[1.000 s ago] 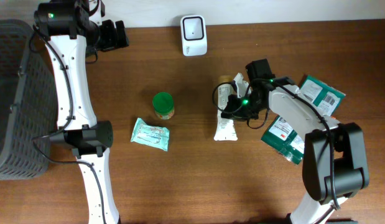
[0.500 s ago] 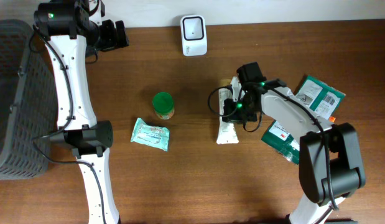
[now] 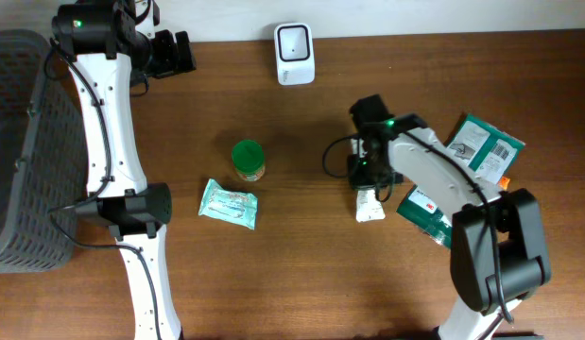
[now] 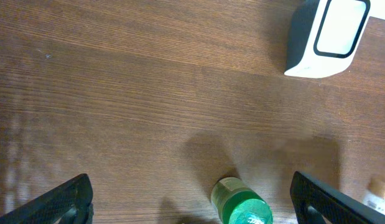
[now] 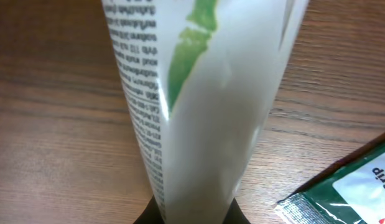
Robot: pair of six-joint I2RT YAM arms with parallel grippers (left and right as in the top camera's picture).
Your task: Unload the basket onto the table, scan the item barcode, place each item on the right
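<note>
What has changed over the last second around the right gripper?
The right gripper, shut on the white tube, has swung it from lying flat to nearly on end and slightly right. The scanner, green-lidded jar, wipes pack and open left gripper stayed put.

A wide lane of bare brown wooden counter [image 3: 301, 123] is left open between the white box-shaped barcode scanner [image 3: 295, 54] at the far edge and the green-lidded jar [image 3: 248, 159]. The near strip is likewise unobstructed. Passage on the right is blocked by the white plastic tube [image 3: 369, 204] and the green foil packets [image 3: 481, 144]. On the left it is blocked by the grey mesh basket [image 3: 18, 142] and the white robot arm [image 3: 108, 123].
</note>
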